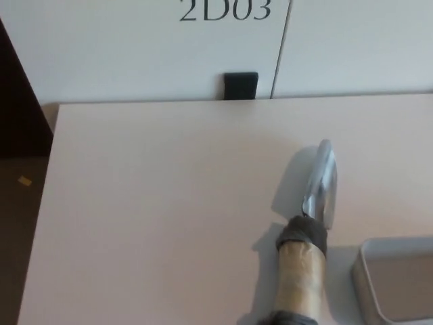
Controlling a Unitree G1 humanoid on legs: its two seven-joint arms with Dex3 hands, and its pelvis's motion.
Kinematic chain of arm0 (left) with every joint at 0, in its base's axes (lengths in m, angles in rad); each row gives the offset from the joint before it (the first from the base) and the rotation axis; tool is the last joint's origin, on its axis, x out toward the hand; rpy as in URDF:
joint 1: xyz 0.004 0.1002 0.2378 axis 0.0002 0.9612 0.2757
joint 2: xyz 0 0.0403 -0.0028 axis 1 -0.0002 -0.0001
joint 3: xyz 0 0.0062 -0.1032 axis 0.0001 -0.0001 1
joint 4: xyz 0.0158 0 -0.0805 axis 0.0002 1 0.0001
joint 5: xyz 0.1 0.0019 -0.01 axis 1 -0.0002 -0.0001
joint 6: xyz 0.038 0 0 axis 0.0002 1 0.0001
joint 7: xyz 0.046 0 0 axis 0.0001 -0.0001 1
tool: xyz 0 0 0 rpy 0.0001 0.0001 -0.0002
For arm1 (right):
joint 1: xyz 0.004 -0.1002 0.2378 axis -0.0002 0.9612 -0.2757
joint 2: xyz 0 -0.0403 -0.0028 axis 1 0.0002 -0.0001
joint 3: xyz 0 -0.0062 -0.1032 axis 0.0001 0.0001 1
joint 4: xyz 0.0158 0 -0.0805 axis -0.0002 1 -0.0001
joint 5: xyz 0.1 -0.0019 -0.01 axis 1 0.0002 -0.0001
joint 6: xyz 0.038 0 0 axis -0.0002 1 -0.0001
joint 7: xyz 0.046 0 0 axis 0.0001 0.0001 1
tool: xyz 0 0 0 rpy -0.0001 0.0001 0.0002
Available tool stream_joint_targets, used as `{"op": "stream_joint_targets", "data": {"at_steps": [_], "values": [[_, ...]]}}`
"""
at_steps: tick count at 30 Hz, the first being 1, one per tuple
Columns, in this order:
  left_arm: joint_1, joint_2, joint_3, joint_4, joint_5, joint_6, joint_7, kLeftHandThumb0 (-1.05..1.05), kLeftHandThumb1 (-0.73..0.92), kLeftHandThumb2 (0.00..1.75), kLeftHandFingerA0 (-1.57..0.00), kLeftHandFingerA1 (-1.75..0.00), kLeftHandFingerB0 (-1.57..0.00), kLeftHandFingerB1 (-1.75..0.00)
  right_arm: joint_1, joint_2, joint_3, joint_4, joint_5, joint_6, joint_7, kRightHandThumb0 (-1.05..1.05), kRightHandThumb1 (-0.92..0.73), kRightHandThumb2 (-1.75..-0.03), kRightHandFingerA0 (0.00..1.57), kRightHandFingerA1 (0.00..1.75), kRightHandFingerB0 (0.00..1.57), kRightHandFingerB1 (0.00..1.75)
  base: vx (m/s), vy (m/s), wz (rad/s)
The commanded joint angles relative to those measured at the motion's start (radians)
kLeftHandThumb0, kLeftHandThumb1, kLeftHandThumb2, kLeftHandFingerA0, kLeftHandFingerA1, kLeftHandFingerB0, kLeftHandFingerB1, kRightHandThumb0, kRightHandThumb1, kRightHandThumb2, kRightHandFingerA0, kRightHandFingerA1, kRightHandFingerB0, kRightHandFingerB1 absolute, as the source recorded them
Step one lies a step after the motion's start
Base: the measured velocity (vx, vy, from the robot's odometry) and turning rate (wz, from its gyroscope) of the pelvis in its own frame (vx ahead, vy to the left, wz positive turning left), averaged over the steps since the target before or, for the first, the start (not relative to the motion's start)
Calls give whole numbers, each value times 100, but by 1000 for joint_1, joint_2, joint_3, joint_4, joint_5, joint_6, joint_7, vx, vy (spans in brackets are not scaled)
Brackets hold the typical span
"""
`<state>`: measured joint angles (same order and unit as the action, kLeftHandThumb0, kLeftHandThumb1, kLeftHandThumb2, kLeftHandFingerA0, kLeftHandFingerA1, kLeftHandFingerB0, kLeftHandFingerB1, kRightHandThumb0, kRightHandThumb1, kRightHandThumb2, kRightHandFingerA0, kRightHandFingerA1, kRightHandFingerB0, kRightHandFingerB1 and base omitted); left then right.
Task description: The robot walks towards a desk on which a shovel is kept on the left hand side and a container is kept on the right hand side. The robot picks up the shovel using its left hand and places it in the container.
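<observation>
The shovel (308,257) lies on the pale desk (162,217) at the lower right of the head view. Its silver metal blade (321,183) points away from me, and its tan handle (301,284), wrapped with grey bands, runs down out of the picture. Just right of the handle sits the grey container (392,281), only its left end showing at the bottom right corner. Neither of my hands shows.
A white wall panel (135,47) marked "2D03" stands behind the desk, with a small black block (241,85) at its foot. The desk's left edge drops to a brown floor with a dark strip at far left.
</observation>
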<state>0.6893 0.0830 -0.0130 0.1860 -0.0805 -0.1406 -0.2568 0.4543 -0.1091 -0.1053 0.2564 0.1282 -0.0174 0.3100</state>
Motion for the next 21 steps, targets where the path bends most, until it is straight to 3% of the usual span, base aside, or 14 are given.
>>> {"op": "stream_joint_targets", "data": {"at_steps": [1,8,10,11,12,18,19,21], "values": [[9,12,-4,11,11,-49,-5,-49,68,61,-33,-32,-30,-31,11,-4,-10,-12,14,3,-3,-37,-49,-54,56,49,41,43,-151,-126,-6],[8,17,-4,10,10,-41,-4,-50,69,61,-32,-31,-29,-30,16,-7,-6,-20,8,3,-2,-37,-52,-54,55,50,40,43,-129,-209,-9],[5,18,-1,11,8,-42,-2,-50,69,61,-33,-31,-30,-30,21,-3,-3,-37,9,13,-7,-35,-52,-55,56,50,41,43,0,0,0],[4,18,0,11,7,-41,-3,-49,69,61,-33,-31,-30,-30,20,-1,-5,-36,12,14,-7,-41,-44,-69,51,57,38,51,0,0,0],[-1,19,2,10,5,-37,-3,-49,69,62,-33,-32,-29,-30,13,0,-4,-27,12,11,-6,-35,-52,-55,55,50,40,43,0,0,0],[-3,22,5,5,12,-36,4,-49,69,61,-33,-31,-30,-31,13,-2,-6,-20,16,6,5,-39,-50,-54,55,49,41,43,-51,140,-4],[-3,24,4,0,15,-32,7,-49,69,61,-33,-31,-30,-31,12,0,-7,-16,13,5,0,-45,-41,-70,51,56,39,51,-109,225,-7],[-5,25,6,2,12,-32,8,-48,69,61,-34,-32,-31,-31,8,3,-8,-8,11,0,-2,-43,-42,-70,51,57,38,51,-79,179,16]]}}
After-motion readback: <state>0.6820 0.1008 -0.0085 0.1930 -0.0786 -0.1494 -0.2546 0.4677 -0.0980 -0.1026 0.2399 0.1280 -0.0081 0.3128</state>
